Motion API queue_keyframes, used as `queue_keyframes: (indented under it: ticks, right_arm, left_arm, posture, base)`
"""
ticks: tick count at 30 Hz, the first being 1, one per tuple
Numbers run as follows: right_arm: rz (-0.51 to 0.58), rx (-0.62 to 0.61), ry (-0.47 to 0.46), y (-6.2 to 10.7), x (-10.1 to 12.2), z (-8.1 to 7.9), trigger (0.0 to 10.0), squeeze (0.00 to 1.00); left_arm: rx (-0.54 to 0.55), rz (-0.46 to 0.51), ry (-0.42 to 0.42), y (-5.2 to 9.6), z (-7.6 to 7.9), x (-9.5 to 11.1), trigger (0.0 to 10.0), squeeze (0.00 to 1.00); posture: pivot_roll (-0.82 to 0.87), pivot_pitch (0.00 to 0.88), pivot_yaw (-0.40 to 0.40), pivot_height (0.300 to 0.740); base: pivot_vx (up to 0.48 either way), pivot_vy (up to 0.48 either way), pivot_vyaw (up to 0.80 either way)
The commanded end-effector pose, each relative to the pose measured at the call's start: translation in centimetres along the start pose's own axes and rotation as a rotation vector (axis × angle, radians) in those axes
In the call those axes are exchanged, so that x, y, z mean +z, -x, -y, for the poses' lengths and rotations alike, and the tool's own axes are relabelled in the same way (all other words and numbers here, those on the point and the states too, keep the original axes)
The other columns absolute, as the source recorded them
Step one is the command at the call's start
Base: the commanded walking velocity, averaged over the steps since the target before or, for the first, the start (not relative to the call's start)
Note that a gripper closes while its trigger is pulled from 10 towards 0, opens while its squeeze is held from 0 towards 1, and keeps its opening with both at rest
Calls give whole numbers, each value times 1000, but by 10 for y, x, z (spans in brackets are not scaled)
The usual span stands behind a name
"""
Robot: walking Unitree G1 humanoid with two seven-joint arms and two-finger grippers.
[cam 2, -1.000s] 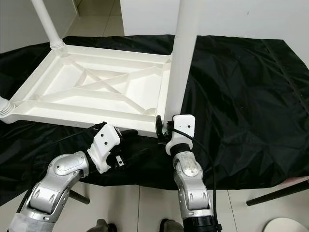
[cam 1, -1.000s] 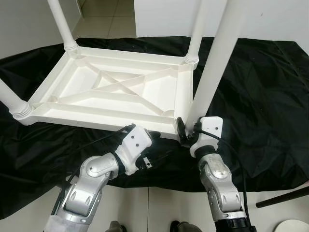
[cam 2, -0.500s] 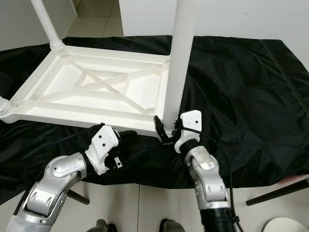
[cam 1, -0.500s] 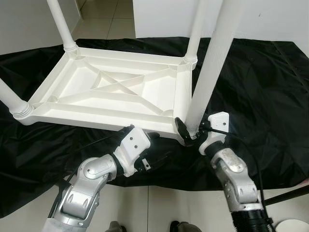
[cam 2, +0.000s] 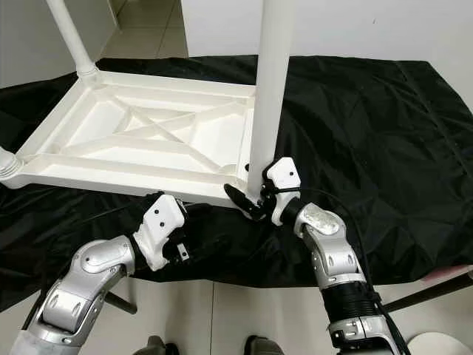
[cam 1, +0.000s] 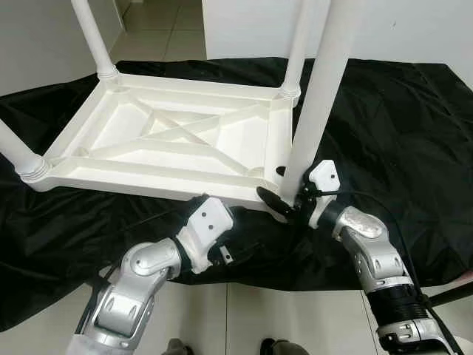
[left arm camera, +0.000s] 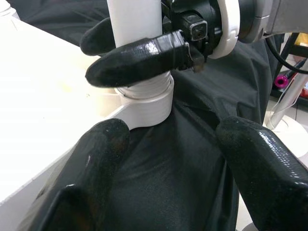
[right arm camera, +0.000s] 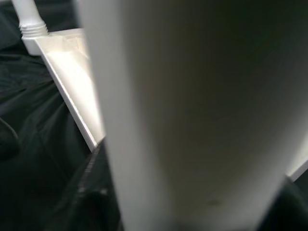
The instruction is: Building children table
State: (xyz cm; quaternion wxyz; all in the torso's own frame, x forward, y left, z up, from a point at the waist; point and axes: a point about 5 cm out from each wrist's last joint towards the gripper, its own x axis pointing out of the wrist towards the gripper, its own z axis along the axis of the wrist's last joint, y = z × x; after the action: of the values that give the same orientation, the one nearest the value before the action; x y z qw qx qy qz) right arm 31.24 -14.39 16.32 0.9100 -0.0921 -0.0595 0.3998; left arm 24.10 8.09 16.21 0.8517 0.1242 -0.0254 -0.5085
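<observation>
the white plastic children's table top (cam 1: 177,140) lies upside down on a crinkled black plastic sheet (cam 1: 392,126) spread over a work table on the pale tiled floor (cam 1: 159,29), its ribbed underside and crossed braces facing up. three round white plastic legs already stand in their corner sockets: the far left leg (cam 1: 92,33), the far right leg (cam 1: 299,48) and the near left leg (cam 1: 15,151). the fourth white leg (cam 1: 318,103) stands at the near right corner, its lower end inside the ribbed white socket collar (left arm camera: 147,98).

my right pincer (cam 1: 284,200) is clamped on that fourth leg just above the collar, one black finger (left arm camera: 139,57) lying across the front of the tube. my left pincer (left arm camera: 168,159) hovers near the same corner with its fingers apart and nothing between them, over the black sheet just beside the table's near edge.

as i judge it, the build is nearly done: four legs are up, and what is left is to seat or twist this last one fully home, let go, and turn the table onto its feet. i cannot tell whether the leg is fully seated.
</observation>
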Motion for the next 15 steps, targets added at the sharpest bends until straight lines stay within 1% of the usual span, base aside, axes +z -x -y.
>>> queue_keyframes:
  ticks: [1,3,6,7,11,12,14,15]
  right_arm:
    - [-20,43,-6,0,-5,-3,0,0]
    - [-31,57,-12,4,-8,-2,0,0]
    - [-26,69,-22,5,-10,-2,0,0]
    - [-23,44,-41,7,-11,-2,10000,0]
    - [-19,8,-71,9,-12,-2,10000,0]
    - [-17,-37,-83,10,-12,-3,10000,0]
    - [-19,-52,-85,10,-12,-3,10000,0]
    - [-21,-82,-83,10,-12,-2,10000,0]
  left_arm:
    - [33,0,-3,1,0,1,10000,0]
    - [34,0,-2,1,1,1,10000,0]
    - [33,1,1,1,2,1,10000,0]
    - [30,2,4,0,3,1,10000,0]
    - [27,0,5,0,3,0,10000,0]
    - [25,0,6,0,3,0,10000,0]
    - [25,0,6,0,4,0,10000,0]
    - [25,0,6,0,3,0,10000,0]
  posture:
    - [-47,110,50,740]
    - [-50,110,48,740]
    - [-50,110,47,740]
    - [-53,111,46,740]
    - [-55,110,44,740]
    - [-55,108,41,740]
    - [-55,108,41,740]
    - [-55,107,39,740]
  base:
    - [0,0,0]
    - [0,0,0]
    - [0,0,0]
    - [0,0,0]
    - [0,0,0]
    - [0,0,0]
    - [0,0,0]
    - [0,0,0]
